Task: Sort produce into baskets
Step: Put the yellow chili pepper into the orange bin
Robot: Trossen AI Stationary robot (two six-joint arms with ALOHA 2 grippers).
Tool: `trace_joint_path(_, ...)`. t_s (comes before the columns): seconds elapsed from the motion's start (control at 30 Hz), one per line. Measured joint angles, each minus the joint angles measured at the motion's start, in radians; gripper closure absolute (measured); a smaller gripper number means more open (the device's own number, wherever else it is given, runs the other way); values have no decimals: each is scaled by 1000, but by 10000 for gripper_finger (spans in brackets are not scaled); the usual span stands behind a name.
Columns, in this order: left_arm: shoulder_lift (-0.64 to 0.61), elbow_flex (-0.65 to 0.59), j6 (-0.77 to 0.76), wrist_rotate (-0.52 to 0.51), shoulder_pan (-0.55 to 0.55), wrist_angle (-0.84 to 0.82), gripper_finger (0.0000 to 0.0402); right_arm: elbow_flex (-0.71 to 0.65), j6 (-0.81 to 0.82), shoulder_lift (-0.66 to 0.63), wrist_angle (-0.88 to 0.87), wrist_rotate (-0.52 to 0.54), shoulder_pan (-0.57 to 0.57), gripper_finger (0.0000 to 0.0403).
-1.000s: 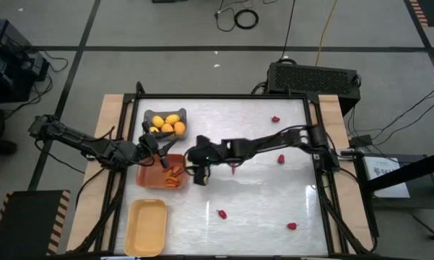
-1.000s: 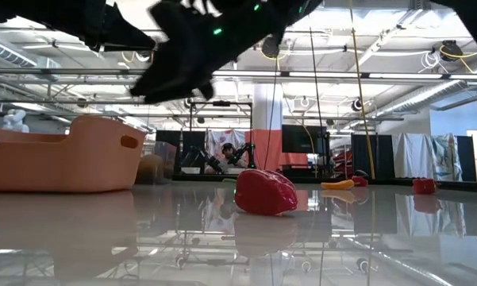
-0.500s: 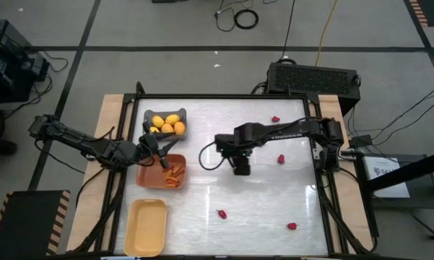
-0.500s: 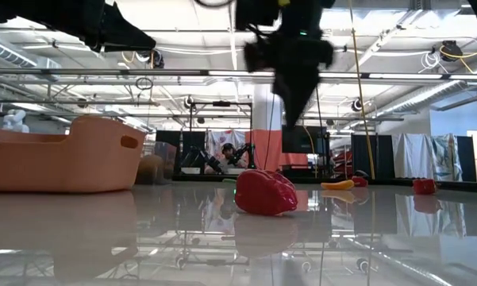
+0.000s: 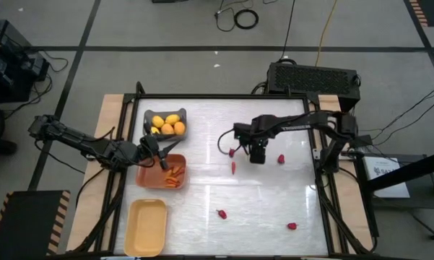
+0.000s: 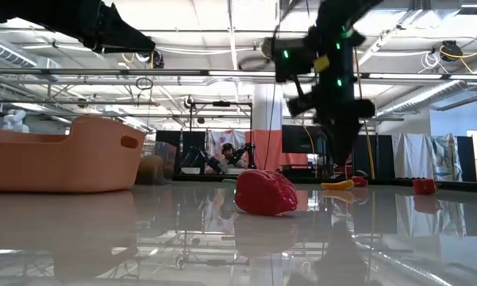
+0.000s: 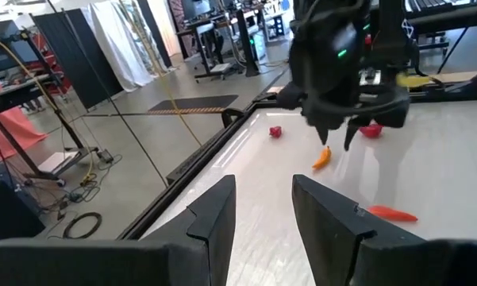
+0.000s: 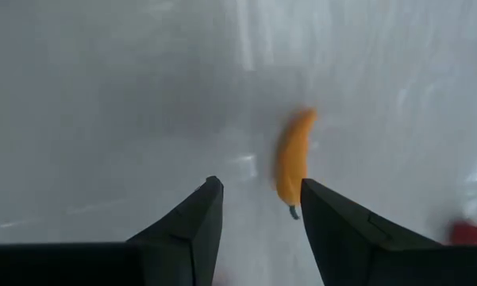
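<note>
Up near the middle of the high view, a bit right of centre, the right gripper (image 5: 257, 153) hangs over the white table (image 5: 274, 209). Its wrist cam shows the two fingers parted with nothing between them, and an orange pepper (image 8: 294, 156) lying on the table just past the tips. From above there's a small red piece (image 5: 233, 167) on the table just left and below that gripper, plus a red pepper just to its right.

Over on the left side, the left gripper (image 5: 159, 153) sits at the upper edge of the orange basket (image 5: 148, 177), which has orange peppers in its right half. Its fingers are apart and empty in the left wrist view.

Above that, the grey basket (image 5: 149, 116) holds the lemons (image 5: 167, 125). The pale yellow basket (image 5: 146, 227) sits at lower left.

Loose red peppers are scattered: one upper right (image 5: 275, 119), one lower middle (image 5: 222, 214), one lower right (image 5: 292, 226). Low view has a big red one (image 6: 265, 192) front and centre.
</note>
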Motion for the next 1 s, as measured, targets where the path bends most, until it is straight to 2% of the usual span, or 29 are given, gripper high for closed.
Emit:
trace_joint_path(0.27,0,0,1,0,1,2,267,-116,17,0,110,-40,-115,243)
trace_joint_path(0.37,0,0,1,0,1,2,267,-128,18,0,134,-78,-131,243)
trace_joint_path(0.63,0,0,1,-1,1,2,267,-151,37,0,191,-79,-146,251)
trace_joint_path(0.77,0,0,1,-2,1,2,267,-152,42,0,191,-79,-145,286)
trace_joint_path(1.0,0,0,1,-3,1,2,267,-151,71,1,190,-79,-145,385)
